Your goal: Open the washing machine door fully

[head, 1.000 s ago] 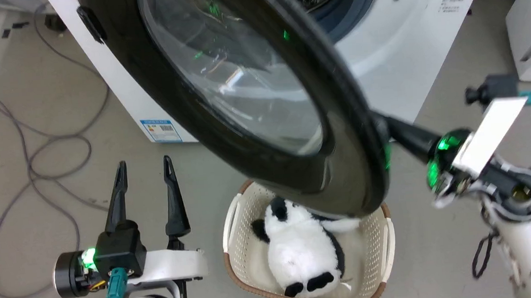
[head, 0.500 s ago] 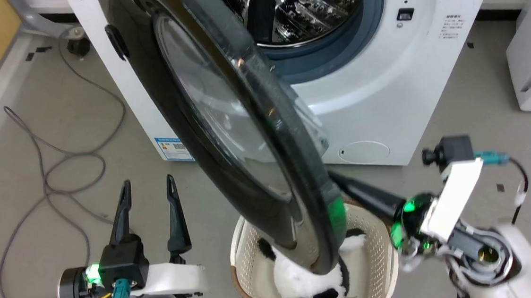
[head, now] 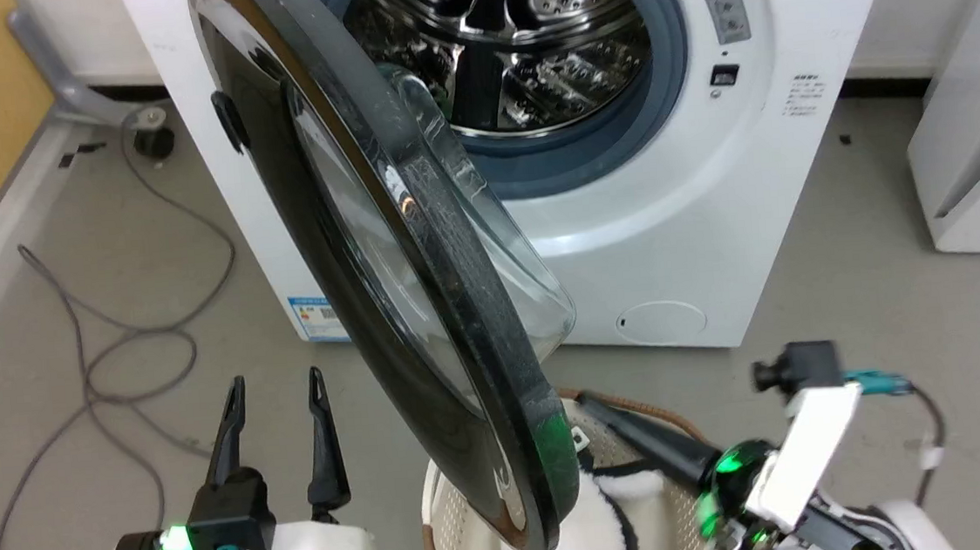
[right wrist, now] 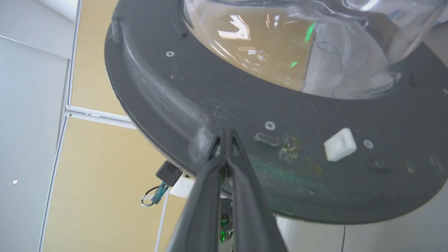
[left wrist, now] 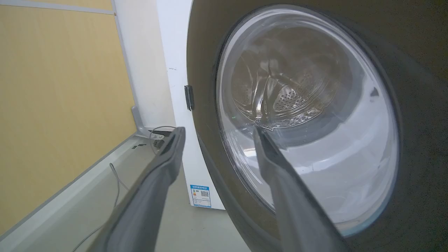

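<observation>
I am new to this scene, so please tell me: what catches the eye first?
The black door dominates the middle of the head view, half open and seen almost edge-on, before the steel drum. The shut right claw appears to touch its inner face near the lower rim, above a basket.

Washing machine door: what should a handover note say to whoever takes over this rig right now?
Left hand: open, empty, facing the outer side of the washing machine door.
Right hand: shut, tips against the door's inner face near its free edge.
Washing machine: drum exposed; door swung out partway, over a laundry basket.
Done: unlatched, partly open.
Left: push it wider until fully open.
</observation>
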You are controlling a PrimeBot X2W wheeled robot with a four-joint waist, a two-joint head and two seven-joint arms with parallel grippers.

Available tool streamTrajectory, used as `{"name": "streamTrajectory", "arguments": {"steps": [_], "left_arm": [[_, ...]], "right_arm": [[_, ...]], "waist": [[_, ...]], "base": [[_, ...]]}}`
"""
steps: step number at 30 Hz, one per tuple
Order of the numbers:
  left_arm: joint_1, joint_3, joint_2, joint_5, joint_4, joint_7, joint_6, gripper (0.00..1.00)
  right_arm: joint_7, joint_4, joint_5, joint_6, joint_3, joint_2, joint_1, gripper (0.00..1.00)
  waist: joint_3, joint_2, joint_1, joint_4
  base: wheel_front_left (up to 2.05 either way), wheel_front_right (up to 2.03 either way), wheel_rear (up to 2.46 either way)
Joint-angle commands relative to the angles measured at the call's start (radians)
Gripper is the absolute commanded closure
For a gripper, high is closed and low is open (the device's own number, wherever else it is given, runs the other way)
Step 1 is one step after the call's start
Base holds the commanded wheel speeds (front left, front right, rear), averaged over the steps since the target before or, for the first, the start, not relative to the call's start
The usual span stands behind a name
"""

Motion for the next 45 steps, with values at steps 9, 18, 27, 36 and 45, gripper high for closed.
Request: {"name": "streamTrajectory", "arguments": {"steps": [9,18,27,36,45], "left_arm": [[0.041,0.020,0.002,0.012,0.005,-0.006,-0.018,0.00],[0.054,0.037,0.004,0.018,-0.003,-0.006,-0.023,0.00],[0.061,0.046,0.004,0.023,-0.014,-0.006,-0.020,0.00],[0.062,0.048,0.003,0.022,-0.020,-0.006,-0.016,0.00],[0.063,0.052,0.003,0.020,-0.021,-0.006,-0.018,0.00]], "right_arm": [[-0.391,-0.121,-0.276,0.001,-0.043,-0.068,0.005,1.00],[-0.840,-0.039,-0.677,0.001,-0.034,-0.202,-0.010,1.00],[-0.848,-0.105,-1.270,0.001,-0.295,-0.069,0.069,1.00],[-0.848,-0.004,-1.474,0.001,-0.348,0.011,0.189,1.00],[-0.848,0.029,-1.438,0.001,-0.321,0.028,0.205,0.00]], "waist": [[-0.045,0.0000,0.0001,-0.031],[-0.069,0.0000,0.0001,-0.054],[-0.073,0.0000,0.0001,-0.070],[-0.077,0.0000,0.0001,-0.077],[-0.077,0.0000,0.0001,-0.080]], "base": [[0.00,0.00,0.00],[0.00,0.00,0.00],[0.00,0.00,0.00],[0.00,0.00,0.00],[0.00,0.00,0.00]]}}
